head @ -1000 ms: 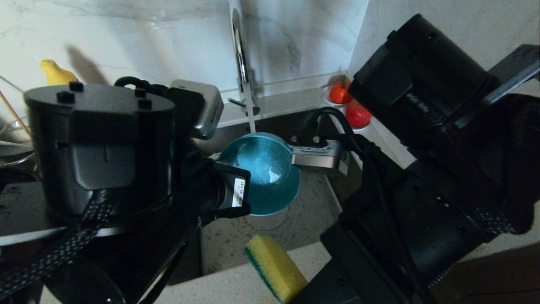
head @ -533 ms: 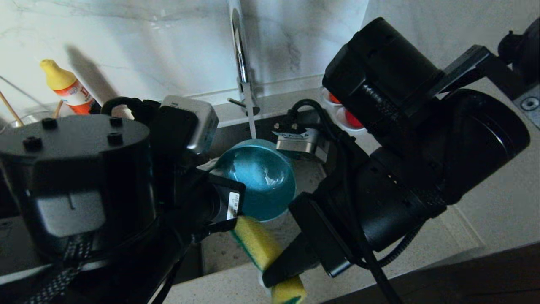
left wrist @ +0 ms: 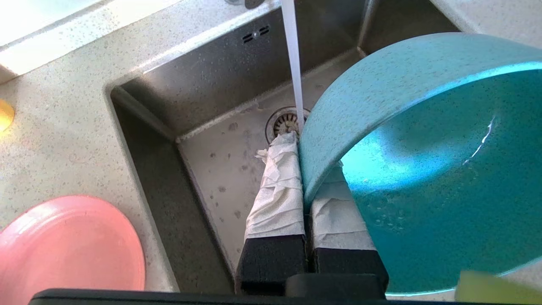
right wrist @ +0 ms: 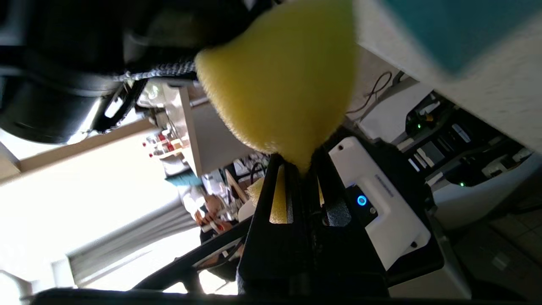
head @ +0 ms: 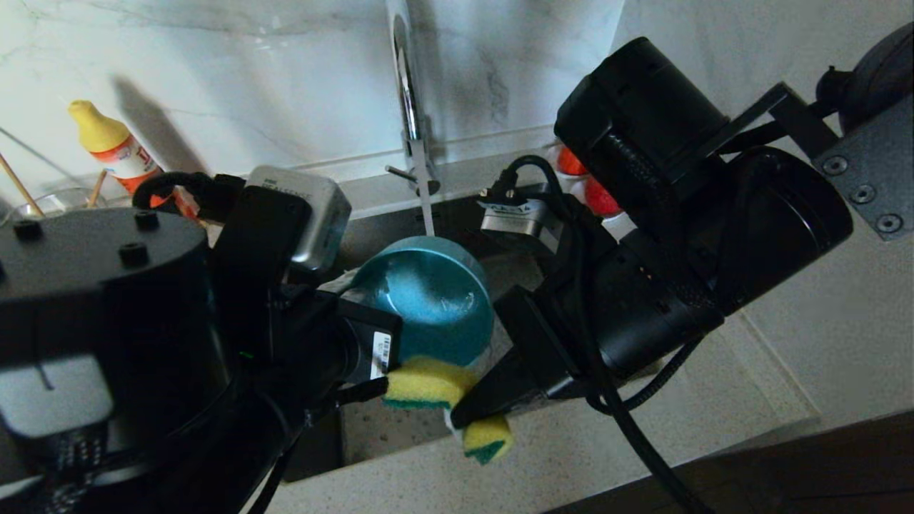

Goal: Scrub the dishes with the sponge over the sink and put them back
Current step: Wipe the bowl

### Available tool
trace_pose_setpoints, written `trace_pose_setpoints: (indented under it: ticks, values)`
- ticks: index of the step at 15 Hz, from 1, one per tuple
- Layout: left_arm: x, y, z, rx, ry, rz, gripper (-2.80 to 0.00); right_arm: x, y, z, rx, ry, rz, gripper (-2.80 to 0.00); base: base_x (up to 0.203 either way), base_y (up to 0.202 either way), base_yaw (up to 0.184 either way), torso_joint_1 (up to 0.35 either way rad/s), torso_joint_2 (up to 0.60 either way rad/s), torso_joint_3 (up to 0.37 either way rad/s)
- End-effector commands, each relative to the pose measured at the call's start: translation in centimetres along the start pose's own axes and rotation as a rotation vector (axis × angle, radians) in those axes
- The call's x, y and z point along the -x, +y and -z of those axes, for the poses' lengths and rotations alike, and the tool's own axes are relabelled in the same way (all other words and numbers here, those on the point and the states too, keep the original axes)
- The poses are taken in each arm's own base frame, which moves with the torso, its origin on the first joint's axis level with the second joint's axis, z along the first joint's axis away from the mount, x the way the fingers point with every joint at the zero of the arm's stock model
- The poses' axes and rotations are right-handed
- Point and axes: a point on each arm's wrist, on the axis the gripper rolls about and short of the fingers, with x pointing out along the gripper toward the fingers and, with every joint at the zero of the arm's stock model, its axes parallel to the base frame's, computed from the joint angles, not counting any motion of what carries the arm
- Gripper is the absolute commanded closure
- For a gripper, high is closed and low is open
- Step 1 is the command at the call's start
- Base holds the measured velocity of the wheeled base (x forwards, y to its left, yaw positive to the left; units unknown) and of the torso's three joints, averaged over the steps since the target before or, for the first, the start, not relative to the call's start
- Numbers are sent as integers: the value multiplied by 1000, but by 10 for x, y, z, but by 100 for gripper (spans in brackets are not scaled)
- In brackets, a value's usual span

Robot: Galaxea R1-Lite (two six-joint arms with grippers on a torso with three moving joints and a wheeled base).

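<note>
Over the sink (head: 400,425) I hold the teal-blue bowl (head: 428,300) tilted, its hollow facing me. My left gripper (left wrist: 302,144) is shut on the bowl's rim (left wrist: 423,169), one taped finger inside and one outside. My right gripper (head: 464,414) is shut on the yellow sponge (head: 428,382), which bends against the bowl's lower edge. In the right wrist view the sponge (right wrist: 279,80) bulges out beyond the right gripper (right wrist: 296,163). The pink plate (left wrist: 67,250) lies on the counter beside the sink (left wrist: 211,80). Chopsticks (head: 16,187) stand at the far left.
Water (left wrist: 294,63) runs from the chrome tap (head: 407,93) down to the drain strainer (left wrist: 283,123), just behind the bowl. A yellow-capped bottle (head: 114,146) stands at the back left. Red fruit (head: 600,200) sits on the counter to the sink's right.
My right gripper has carried the sponge forward and to the left, from the counter's front edge to the bowl's lower rim, where it now bends. The left arm and bowl have shifted slightly left.
</note>
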Motion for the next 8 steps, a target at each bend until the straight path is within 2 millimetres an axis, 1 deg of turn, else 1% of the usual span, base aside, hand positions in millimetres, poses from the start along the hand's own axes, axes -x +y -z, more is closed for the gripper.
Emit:
trace_pose_setpoints:
  ticks: [1,4,8]
  values:
    - [3,3,1,2,-2,-6,0,5,-2,0,-7,-5,-8,0,0,0,0,0,0,0]
    - [3,4,-1,10,-7,-12,0,8,0,1,-4,-9,-11,0,0,0,0,0,0,0]
    - [3,6,-4,29,-31,-47,0,7,-1,1,-9,-4,-10,0,0,0,0,0,0,0]
